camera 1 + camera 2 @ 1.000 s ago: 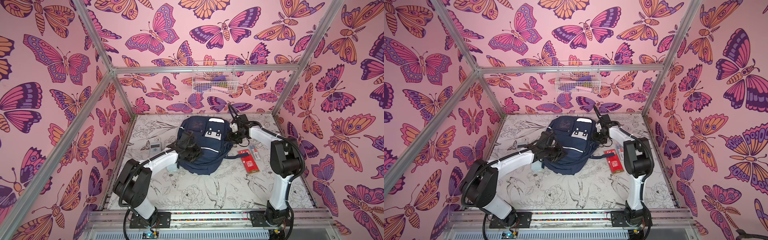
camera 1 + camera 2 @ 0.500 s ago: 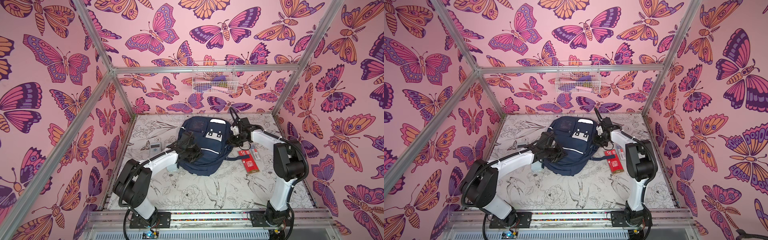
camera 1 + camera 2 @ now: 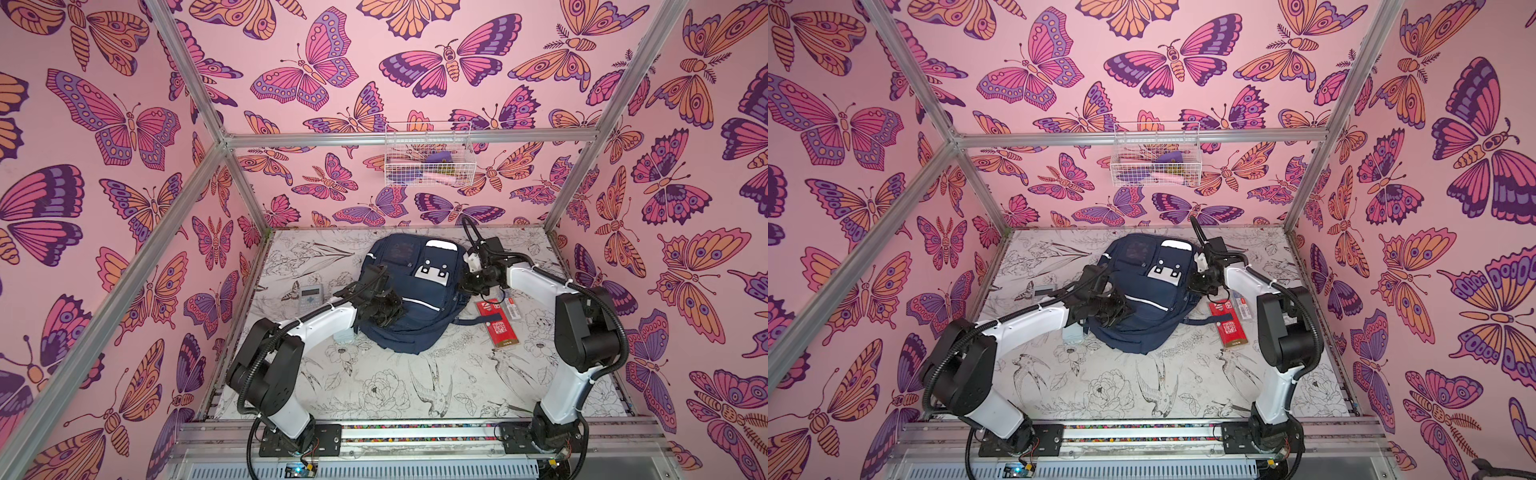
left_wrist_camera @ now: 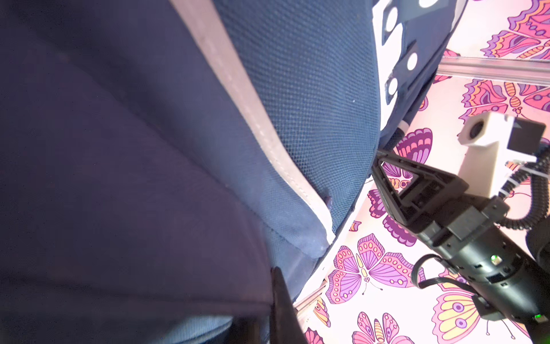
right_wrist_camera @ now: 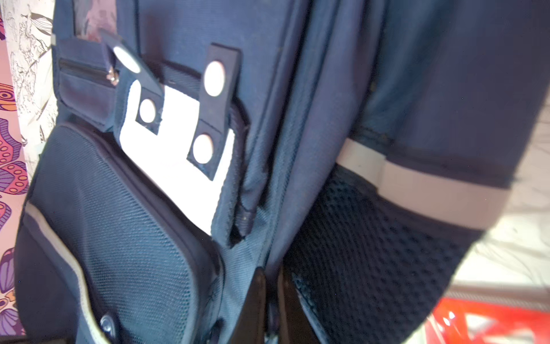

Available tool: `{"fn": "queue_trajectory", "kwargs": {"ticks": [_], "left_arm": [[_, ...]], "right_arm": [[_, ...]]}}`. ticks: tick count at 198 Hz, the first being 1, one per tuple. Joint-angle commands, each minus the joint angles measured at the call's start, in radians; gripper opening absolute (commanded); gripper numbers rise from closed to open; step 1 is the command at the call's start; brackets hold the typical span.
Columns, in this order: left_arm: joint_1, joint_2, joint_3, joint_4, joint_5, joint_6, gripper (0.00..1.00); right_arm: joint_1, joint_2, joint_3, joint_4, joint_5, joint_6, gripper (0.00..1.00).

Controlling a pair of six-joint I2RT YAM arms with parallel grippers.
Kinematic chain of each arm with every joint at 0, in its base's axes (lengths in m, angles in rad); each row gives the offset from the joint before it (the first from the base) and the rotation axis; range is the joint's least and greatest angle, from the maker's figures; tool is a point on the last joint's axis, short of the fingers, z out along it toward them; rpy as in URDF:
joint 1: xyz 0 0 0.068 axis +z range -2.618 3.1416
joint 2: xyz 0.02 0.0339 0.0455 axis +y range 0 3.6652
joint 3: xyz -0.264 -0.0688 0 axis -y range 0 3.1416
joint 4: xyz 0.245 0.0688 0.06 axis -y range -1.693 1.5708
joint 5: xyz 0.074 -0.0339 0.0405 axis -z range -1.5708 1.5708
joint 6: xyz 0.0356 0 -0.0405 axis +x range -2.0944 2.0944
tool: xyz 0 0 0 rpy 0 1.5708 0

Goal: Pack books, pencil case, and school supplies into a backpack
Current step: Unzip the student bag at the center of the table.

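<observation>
Navy backpack [image 3: 419, 291] lay flat in the middle of the table [image 3: 374, 386], front pockets up. Left claw [image 3: 385, 309] was closed tight, pinching backpack fabric on the left arm's side; its wrist view was mostly navy cloth. Right claw [image 5: 272, 312] was closed too, fingers nipped on the seam at the opposite side, next to the mesh pocket. Pale calculator [image 3: 311, 296] sat on the table beside the left arm, apart from the backpack. Red packet [image 3: 498, 324] lay near the backpack, on the right arm's side.
</observation>
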Motion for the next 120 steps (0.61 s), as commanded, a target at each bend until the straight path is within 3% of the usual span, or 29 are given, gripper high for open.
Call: {"fn": "queue_trajectory", "kwargs": {"ticks": [1,11,43,59,91,120], "left_arm": [[-0.001,-0.012,-0.012,0.0,0.003,-0.001,0.0],[0.001,-0.01,-0.012,0.0,0.002,0.002,0.0],[0.001,-0.013,-0.017,-0.003,0.0,0.009,0.0],[0.001,-0.016,-0.017,-0.01,-0.007,0.019,0.0],[0.002,-0.02,-0.014,-0.018,-0.013,0.028,0.0],[0.002,-0.017,-0.011,-0.019,-0.012,0.03,0.0]], "right_arm": [[0.008,-0.057,-0.025,-0.056,0.059,-0.057,0.1],[0.014,-0.066,-0.037,-0.058,0.072,-0.058,0.16],[0.019,-0.074,-0.06,-0.085,0.143,-0.063,0.14],[0.026,-0.088,-0.074,-0.096,0.168,-0.075,0.18],[0.032,-0.114,-0.095,-0.109,0.182,-0.081,0.09],[0.044,-0.145,-0.117,-0.124,0.186,-0.075,0.12]]}}
